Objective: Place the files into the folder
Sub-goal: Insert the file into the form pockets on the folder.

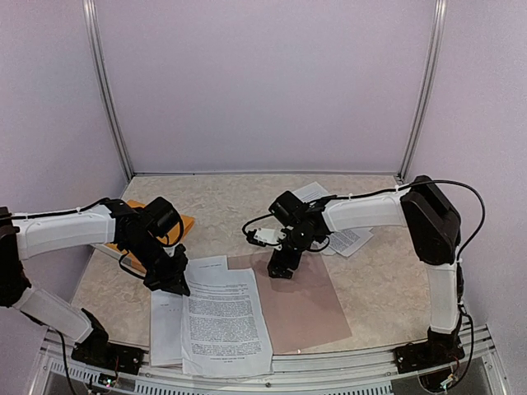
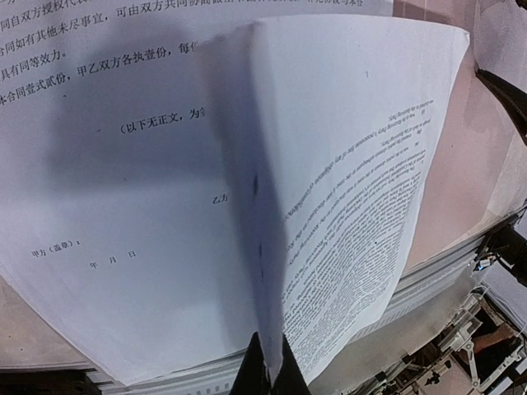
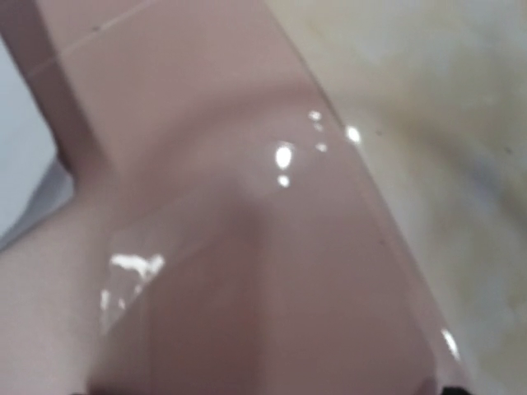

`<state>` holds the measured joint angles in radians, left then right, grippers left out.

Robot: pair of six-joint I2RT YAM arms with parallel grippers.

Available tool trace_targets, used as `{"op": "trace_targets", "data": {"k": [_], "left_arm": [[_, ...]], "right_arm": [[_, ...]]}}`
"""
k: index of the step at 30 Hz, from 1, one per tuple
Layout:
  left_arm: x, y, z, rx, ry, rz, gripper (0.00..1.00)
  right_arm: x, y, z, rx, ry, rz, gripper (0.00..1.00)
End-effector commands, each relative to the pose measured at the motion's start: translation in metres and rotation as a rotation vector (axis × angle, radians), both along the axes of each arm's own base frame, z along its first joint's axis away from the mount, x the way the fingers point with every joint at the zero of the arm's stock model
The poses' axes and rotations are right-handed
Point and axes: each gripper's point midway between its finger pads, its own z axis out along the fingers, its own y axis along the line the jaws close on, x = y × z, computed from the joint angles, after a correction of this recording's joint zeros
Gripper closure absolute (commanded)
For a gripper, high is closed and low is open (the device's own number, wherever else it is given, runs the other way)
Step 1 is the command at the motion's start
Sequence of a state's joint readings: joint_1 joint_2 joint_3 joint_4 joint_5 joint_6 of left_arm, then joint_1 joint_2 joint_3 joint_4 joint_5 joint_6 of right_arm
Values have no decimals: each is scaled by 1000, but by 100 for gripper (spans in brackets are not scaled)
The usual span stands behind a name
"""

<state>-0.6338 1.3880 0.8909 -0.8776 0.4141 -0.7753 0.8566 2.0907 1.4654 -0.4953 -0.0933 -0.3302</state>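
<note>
Left pincer [image 1: 174,282] is pressed tight on the edge of one sheet [image 2: 354,164] of the files [image 1: 224,317]. That sheet stands up bent over the flat ones. The files lie on the table [image 1: 222,197] just left of the pink folder [image 1: 306,306], and their right side covers the folder's left edge. Right pincer [image 1: 282,265] is down at the folder's far edge. Its jaws are spread. More printed sheets [image 1: 350,237] lie just behind the folder. An orange flat thing [image 1: 186,220] lies well left of the folder.

2 white arms [image 1: 370,212], black joints [image 1: 430,216].
</note>
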Motion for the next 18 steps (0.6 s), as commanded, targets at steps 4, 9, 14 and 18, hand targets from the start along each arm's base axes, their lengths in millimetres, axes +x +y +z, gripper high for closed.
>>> {"op": "trace_targets", "data": {"k": [4,9,14,18], "left_arm": [[-2,4,-2,3,0,0,100],[-3,5,-1,3,3,5,100],[-1,4,1,0,-5,4,100],[1,4,1,0,-9,-1,100]], "right_arm": [[0,18,-10,19,28,73,9],[2,25,-16,18,37,85,11],[2,20,-24,-5,47,81,19],[2,13,-33,-23,66,73,30]]}}
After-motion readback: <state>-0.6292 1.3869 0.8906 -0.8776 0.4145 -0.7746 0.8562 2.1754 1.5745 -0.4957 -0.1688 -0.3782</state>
